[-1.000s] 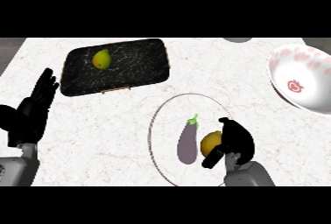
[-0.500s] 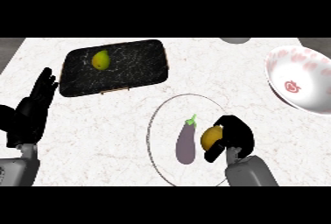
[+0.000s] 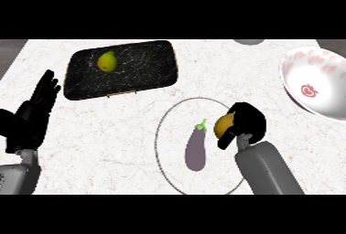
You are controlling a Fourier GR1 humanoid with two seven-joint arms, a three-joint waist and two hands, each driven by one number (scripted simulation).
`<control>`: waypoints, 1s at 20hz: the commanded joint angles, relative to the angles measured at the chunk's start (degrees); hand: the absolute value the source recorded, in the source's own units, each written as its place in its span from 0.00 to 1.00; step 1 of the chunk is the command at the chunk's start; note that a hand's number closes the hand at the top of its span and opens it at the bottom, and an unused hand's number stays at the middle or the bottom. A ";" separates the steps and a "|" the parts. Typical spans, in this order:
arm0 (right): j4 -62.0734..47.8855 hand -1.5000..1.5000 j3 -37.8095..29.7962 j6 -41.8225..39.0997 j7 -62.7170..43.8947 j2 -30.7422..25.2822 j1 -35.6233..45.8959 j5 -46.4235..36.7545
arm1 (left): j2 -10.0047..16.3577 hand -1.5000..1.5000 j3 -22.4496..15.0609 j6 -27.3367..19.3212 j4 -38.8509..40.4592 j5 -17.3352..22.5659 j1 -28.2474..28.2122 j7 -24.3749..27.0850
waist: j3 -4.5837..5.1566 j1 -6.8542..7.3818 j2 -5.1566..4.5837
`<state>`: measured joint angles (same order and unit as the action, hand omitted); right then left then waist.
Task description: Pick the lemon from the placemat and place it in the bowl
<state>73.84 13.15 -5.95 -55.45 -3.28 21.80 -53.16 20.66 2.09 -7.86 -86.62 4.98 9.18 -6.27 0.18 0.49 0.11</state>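
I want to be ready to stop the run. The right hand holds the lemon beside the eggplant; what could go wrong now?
1. The eggplant lies right beside the lemon, so the right hand may knock it while lifting.
2. The fingers cover only one side of the lemon, so it might slip.
3. The bowl is partly out of view at the right; the lemon could strike its rim.

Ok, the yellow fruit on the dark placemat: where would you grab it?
Take the yellow fruit across its wider end, probably from above: it tapers, lies alone on the flat placemat, nearer the open left hand; the right hand holds another fruit.
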 commanded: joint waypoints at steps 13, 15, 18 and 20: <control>-5.69 1.00 -5.03 3.86 3.54 -12.83 29.18 -10.35 | -0.19 0.50 2.03 1.12 2.20 -0.08 0.44 0.89 | -0.09 -0.94 0.09; -4.03 1.00 -5.34 6.60 1.31 -12.41 29.70 -12.45 | -0.85 0.50 1.18 -0.26 -1.71 -0.71 -0.18 -1.77 | -0.18 -0.29 0.16; 0.69 1.00 -9.00 4.60 0.31 -14.04 30.69 -10.43 | -2.05 0.50 0.64 -0.26 -0.58 -1.56 -1.32 0.29 | -0.17 -0.76 0.14; 0.59 1.00 -9.53 2.49 -0.02 -15.52 30.44 -11.93 | -0.14 0.50 2.29 1.40 -2.00 -0.46 0.19 -2.60 | -0.17 -0.47 0.02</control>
<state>71.72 5.42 -2.14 -53.35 -16.92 51.35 -63.64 20.00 3.49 -7.16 -87.73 4.31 8.77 -7.55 0.03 0.02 0.21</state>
